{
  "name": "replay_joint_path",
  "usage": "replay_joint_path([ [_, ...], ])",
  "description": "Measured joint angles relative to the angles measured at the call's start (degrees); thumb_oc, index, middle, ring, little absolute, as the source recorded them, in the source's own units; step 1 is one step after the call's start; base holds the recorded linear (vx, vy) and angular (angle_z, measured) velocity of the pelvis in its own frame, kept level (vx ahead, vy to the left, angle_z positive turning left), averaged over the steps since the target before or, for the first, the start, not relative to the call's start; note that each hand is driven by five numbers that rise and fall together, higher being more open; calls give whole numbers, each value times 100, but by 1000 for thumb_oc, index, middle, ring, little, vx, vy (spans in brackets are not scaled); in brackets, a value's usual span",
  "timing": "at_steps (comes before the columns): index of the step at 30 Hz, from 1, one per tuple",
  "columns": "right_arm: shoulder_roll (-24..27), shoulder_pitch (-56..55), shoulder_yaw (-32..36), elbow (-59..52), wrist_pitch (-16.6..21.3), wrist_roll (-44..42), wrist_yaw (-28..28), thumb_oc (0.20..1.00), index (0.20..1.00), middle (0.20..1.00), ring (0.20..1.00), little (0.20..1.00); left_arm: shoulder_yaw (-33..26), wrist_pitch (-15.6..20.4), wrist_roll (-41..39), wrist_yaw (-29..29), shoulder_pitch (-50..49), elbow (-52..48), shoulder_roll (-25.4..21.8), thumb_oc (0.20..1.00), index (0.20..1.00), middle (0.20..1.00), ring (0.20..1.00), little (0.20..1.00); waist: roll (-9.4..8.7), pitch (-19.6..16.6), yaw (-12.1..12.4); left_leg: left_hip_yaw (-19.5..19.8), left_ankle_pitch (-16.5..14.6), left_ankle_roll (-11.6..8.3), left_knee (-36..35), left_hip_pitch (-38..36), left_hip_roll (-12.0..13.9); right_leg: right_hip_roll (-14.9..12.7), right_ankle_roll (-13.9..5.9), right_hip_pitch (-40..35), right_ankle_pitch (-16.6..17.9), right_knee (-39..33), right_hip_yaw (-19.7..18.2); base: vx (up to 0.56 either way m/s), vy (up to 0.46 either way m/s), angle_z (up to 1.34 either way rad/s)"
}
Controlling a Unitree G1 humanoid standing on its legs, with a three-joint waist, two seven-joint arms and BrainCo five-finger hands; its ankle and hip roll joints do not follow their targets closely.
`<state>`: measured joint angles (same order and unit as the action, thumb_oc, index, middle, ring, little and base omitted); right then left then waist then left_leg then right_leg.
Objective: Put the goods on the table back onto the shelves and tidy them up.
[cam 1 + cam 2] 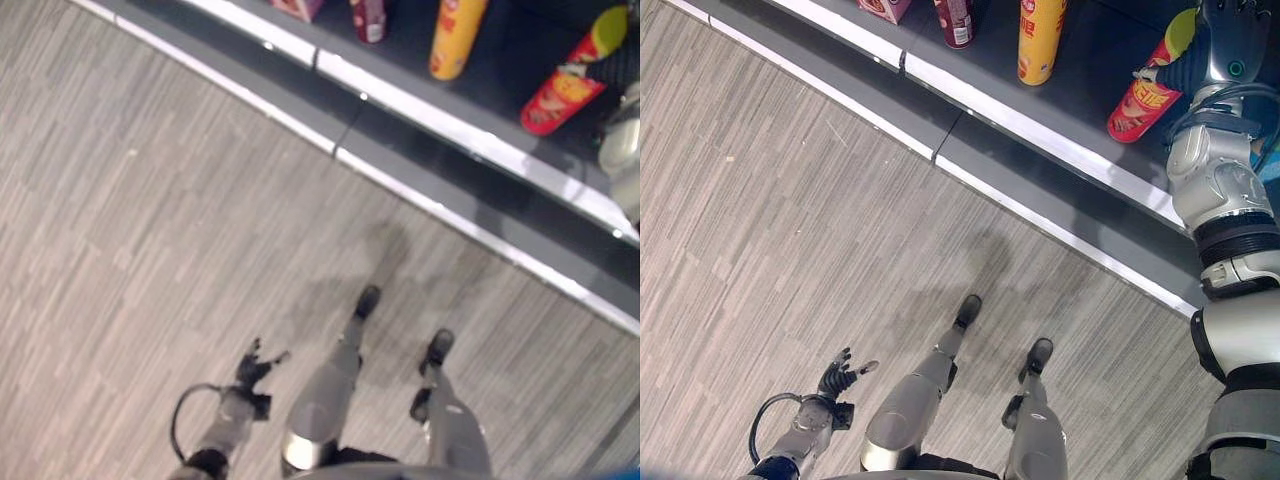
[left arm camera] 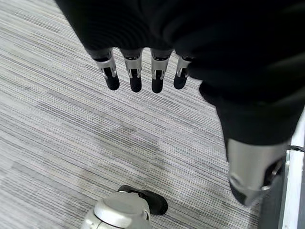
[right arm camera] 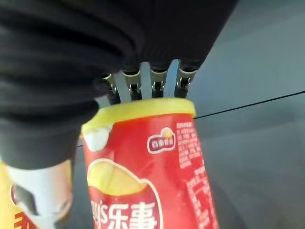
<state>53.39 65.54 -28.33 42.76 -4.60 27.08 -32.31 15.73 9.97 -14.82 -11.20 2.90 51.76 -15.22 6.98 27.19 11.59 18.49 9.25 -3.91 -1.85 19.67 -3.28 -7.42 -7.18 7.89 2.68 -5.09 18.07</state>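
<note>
A red chip can (image 1: 1145, 100) with a yellow lid stands upright on the dark shelf (image 1: 1020, 115) at the upper right. My right hand (image 1: 1230, 35) is at its top end. In the right wrist view the fingers (image 3: 157, 78) are open and straight, their tips behind the lid of the red can (image 3: 147, 176), and the thumb (image 3: 43, 191) stands clear of its side. My left hand (image 1: 840, 378) hangs low over the floor at the lower left, holding nothing. Its fingers (image 2: 136, 76) are straight.
A tall yellow can (image 1: 1040, 40), a dark red can (image 1: 955, 22) and a pink box (image 1: 885, 8) stand further left on the same shelf. A white strip (image 1: 420, 105) runs along the shelf's front edge. Grey striped carpet (image 1: 150, 220) lies below it.
</note>
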Motion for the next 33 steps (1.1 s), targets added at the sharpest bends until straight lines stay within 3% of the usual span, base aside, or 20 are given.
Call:
replay_joint_path([
  [18, 3, -22, 28, -30, -9, 6, -5, 1000, 1000, 1000, 1000, 1000, -5, -6, 2, -1, 11, 11, 9, 1000, 1000, 1000, 1000, 1000, -3, -1, -32, 0, 14, -8, 0, -4, 2, -3, -1, -5, 20, 0, 0, 5, 2, 0],
  [20, 16, -408, 445, -530, -48, 106, -34, 1000, 1000, 1000, 1000, 1000, -64, -27, 18, -8, 78, 111, 91, 1000, 1000, 1000, 1000, 1000, -23, 5, -52, -9, 13, -8, -7, -102, 0, -12, -1, -109, 21, 0, 3, 314, 311, 10],
  [21, -452, -2191, 2493, -2491, -47, 195, 215, 1000, 1000, 1000, 1000, 1000, -49, -222, 75, -59, 233, 36, 181, 1000, 1000, 1000, 1000, 1000, -171, 148, -97, -334, -336, -347, 104, -354, 67, -80, 11, -441, -6, 0, -15, 286, 505, 70],
  [22, -1877, -4786, 4537, -5189, 180, 227, 193, 1000, 1000, 1000, 1000, 1000, 50, -394, 163, -104, 340, -30, 135, 1000, 1000, 1000, 1000, 1000, -161, 270, -135, -827, -401, -405, 351, -720, 169, -142, -40, -1109, -113, 59, -24, 57, 469, 98],
  [23, -4424, -8207, 5281, -7355, 848, 224, 583, 1000, 1000, 1000, 1000, 1000, -1107, -446, 485, -165, -563, -394, 617, 1000, 1000, 1000, 1000, 1000, -531, 52, -739, -1354, -337, 101, -44, -1776, 299, -196, -389, -1291, -394, 1290, -364, -40, 190, -30],
  [24, -3825, -7965, 5164, -6609, 611, 79, 682, 1000, 1000, 1000, 1000, 1000, -1587, -358, 501, -287, -1397, -218, 472, 1000, 1000, 1000, 1000, 1000, -927, -577, -1309, -1558, -587, 103, -69, -1976, 264, -228, -395, -969, -414, 1581, -658, -38, 180, -234],
  [25, -3045, -7752, 5167, -6025, 554, -32, 614, 1000, 1000, 1000, 1000, 1000, -1365, -476, 580, -230, -1549, 416, 270, 1000, 1000, 1000, 1000, 1000, -1255, -1186, -1324, -1607, -871, 214, 51, -1962, 203, -245, -339, -633, -478, 1567, -1011, -27, 102, -391],
  [26, -2398, -7579, 5164, -5663, 559, -88, 580, 1000, 1000, 1000, 1000, 1000, -1288, -541, 664, -222, -1568, 873, 128, 1000, 1000, 1000, 1000, 1000, -1349, -1528, -1322, -1604, -1247, 395, 177, -1942, 212, -208, -308, -488, -592, 1372, -1183, -24, 63, -365],
  [27, -2055, -7397, 5153, -5432, 605, -162, 506, 1000, 1000, 1000, 1000, 1000, -1345, -555, 721, -225, -1301, 1252, -25, 1000, 1000, 1000, 1000, 1000, -1521, -1584, -1432, -1860, -1394, 519, 243, -1952, 45, -339, -223, -461, -660, 1061, -1427, -16, 48, -238],
  [28, -1909, -7458, 4898, -5115, 603, -289, 564, 1000, 1000, 1000, 1000, 1000, -1511, -531, 728, -239, -747, 1572, -66, 1000, 1000, 1000, 1000, 1000, -1419, -1588, -1758, -1909, -1363, 502, 333, -1857, 40, -355, -406, -453, -282, 881, -1498, -20, 70, -111],
  [29, -2016, -7498, 4149, -4920, 644, -377, 754, 1000, 1000, 1000, 1000, 1000, -1566, -394, 758, -240, -446, 1342, -111, 1000, 1000, 1000, 1000, 1000, -1355, -1619, -1856, -1973, -1346, 505, 417, -1908, -68, -443, -414, -467, -260, 885, -1504, -36, 86, -23],
  [31, -1969, -7437, 3592, -4673, 842, -364, 982, 1000, 1000, 1000, 1000, 1000, -1566, -362, 765, -224, -221, 1340, -92, 1000, 1000, 1000, 1000, 1000, -1289, -1614, -1803, -1987, -1293, 570, 380, -1949, -127, -509, -439, -458, -247, 894, -1540, -18, 31, 0],
  [33, -1972, -7382, 3513, -4542, 890, -370, 1051, 1000, 1000, 1000, 1000, 1000, -1548, -371, 766, -221, -238, 1351, 74, 1000, 1000, 1000, 1000, 1000, -1238, -1586, -1715, -1981, -1244, 565, 379, -1932, -204, -587, -449, -550, -229, 678, -1557, -5, 38, 4],
])
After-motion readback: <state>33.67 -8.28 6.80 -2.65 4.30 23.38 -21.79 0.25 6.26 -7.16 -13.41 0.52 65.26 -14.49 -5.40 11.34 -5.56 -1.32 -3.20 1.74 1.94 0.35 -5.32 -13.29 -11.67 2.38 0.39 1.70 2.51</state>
